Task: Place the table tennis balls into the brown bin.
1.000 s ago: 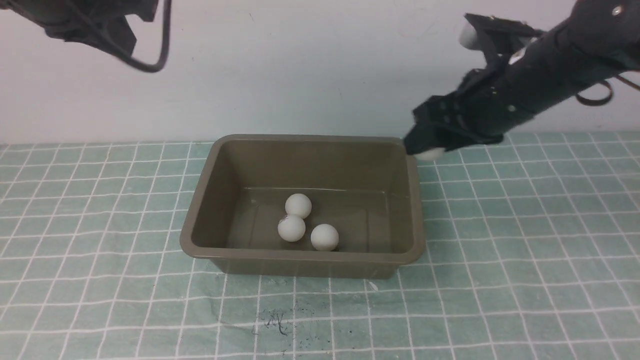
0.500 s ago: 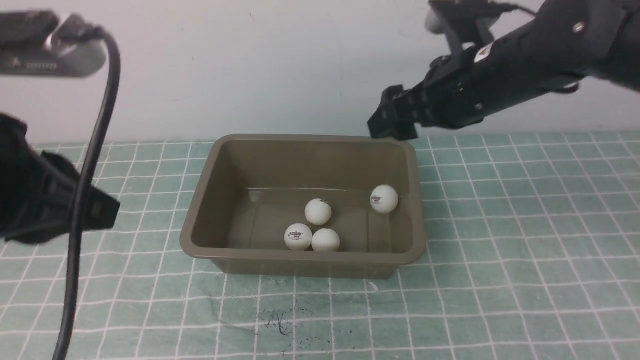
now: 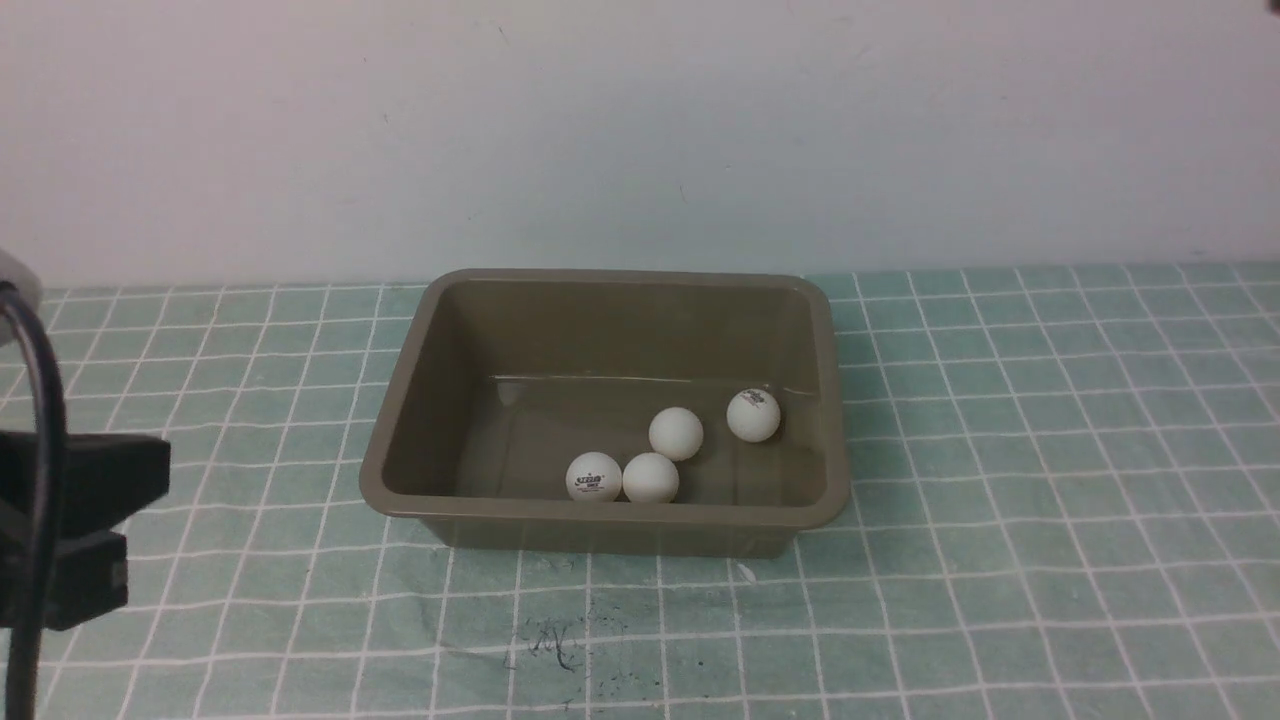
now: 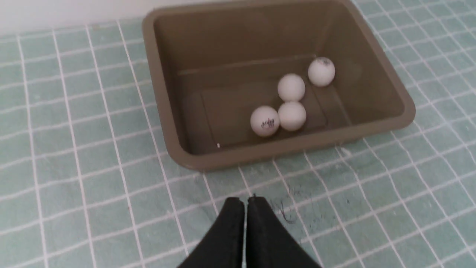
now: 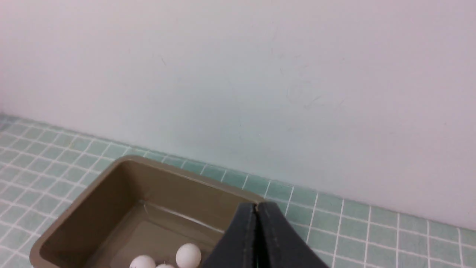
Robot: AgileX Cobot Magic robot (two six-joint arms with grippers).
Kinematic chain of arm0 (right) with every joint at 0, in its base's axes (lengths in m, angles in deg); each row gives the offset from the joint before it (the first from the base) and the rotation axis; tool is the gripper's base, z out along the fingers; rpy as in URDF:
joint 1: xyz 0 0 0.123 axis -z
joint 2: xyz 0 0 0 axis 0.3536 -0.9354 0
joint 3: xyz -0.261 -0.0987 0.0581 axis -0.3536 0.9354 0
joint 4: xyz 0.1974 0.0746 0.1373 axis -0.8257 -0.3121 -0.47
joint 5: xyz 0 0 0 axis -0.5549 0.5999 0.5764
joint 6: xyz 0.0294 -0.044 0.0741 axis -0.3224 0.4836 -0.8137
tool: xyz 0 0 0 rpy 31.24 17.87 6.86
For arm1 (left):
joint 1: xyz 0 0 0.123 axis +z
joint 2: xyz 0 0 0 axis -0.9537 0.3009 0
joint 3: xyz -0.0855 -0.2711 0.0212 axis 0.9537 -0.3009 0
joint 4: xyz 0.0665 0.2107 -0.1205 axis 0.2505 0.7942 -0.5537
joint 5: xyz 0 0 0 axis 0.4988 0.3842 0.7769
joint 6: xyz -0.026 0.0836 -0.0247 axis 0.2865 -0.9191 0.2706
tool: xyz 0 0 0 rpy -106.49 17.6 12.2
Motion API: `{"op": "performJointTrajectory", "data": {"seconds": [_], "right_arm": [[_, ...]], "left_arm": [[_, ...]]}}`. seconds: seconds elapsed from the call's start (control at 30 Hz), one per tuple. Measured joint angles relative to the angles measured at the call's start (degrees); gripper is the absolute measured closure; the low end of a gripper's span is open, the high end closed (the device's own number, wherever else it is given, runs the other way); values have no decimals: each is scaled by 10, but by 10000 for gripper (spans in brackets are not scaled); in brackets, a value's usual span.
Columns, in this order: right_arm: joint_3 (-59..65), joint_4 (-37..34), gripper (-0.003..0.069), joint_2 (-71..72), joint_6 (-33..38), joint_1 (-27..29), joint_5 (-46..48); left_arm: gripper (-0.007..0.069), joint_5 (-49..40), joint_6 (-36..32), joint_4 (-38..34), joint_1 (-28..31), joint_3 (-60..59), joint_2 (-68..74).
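Inside the brown bin [image 3: 600, 512], all four table tennis balls [image 3: 676, 434] sit on its floor, centre to right, so nothing needs carrying: left claw [image 4: 245, 201] and right claw [image 5: 256, 207] are each pinched together, empty. Task looks done.

Left hand [image 4: 245, 201], right hand [image 5: 256, 206]: matte black, tapered wedge fingers. Left arm [image 3: 85, 500]: black blocky housing, thick black cable [image 3: 45, 390].

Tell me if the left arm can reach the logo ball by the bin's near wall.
Probably yes: the bin is open, nothing covers that ball, though a neighbouring ball touches it. The shut left hand must open first.
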Motion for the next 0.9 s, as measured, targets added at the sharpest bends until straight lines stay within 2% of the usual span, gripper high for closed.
{"op": "performJointTrajectory", "data": {"seconds": [0.2, 0.37, 0.5, 0.7, 0.9], "right_arm": [[276, 64, 672, 229, -60, 0, -248], [454, 102, 673, 350, -74, 0, -427], [503, 98, 673, 397, -95, 0, -470], [506, 96, 673, 416, -102, 0, -470], [506, 100, 673, 416, -102, 0, -470]], "left_arm": [[629, 49, -2, -3, 0, -20, -13], [629, 53, -17, 1, 0, -32, -13], [629, 52, -38, -1, 0, -32, -15], [629, 51, -42, -6, 0, -58, -65], [629, 116, -43, -4, 0, -135, -211]]}}
